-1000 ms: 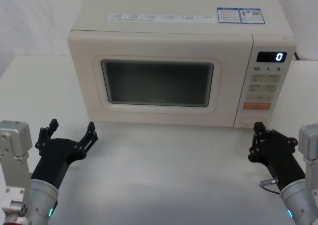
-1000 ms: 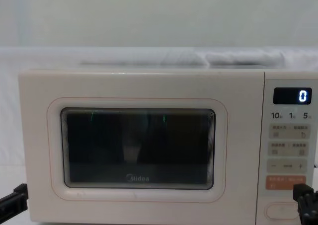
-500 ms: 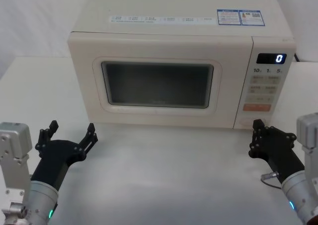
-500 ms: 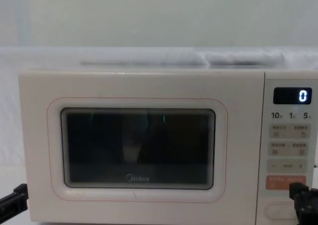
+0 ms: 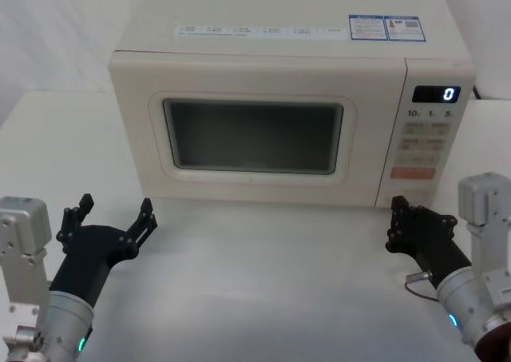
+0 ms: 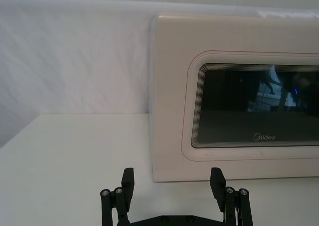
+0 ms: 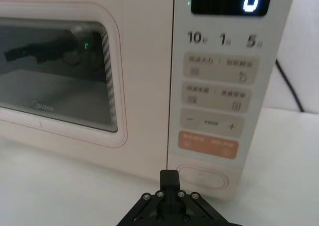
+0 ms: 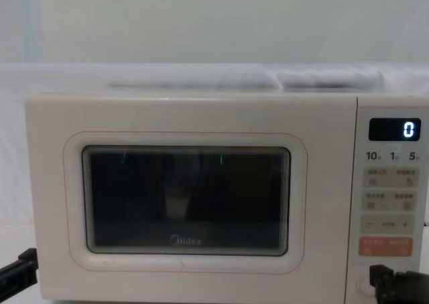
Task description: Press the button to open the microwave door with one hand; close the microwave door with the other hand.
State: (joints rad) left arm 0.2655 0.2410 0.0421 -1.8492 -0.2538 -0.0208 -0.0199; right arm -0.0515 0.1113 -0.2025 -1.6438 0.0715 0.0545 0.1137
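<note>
The cream microwave door [image 5: 251, 134] with its dark window is flush shut, also seen in the chest view [image 8: 184, 196]. The pill-shaped button [image 7: 203, 177] sits at the foot of the control panel. My right gripper [image 5: 397, 218] is shut with nothing in it. Its tip [image 7: 169, 176] is low in front of the panel, at the button's door-side end, and I cannot tell if it touches. In the chest view my right gripper [image 8: 382, 280] covers most of the button. My left gripper [image 5: 112, 212] hovers open above the table, in front of the door's outer corner [image 6: 172, 178].
The control panel shows a lit "0" display [image 5: 448, 94] and an orange key [image 7: 208, 144] just above the button. A black cord [image 7: 287, 86] runs behind the microwave on the panel's side. White table [image 5: 263, 282] stretches between my arms.
My right gripper has moved left and forward, closer to the microwave's lower right corner and over the button in the chest view. The left arm and the door have not moved.
</note>
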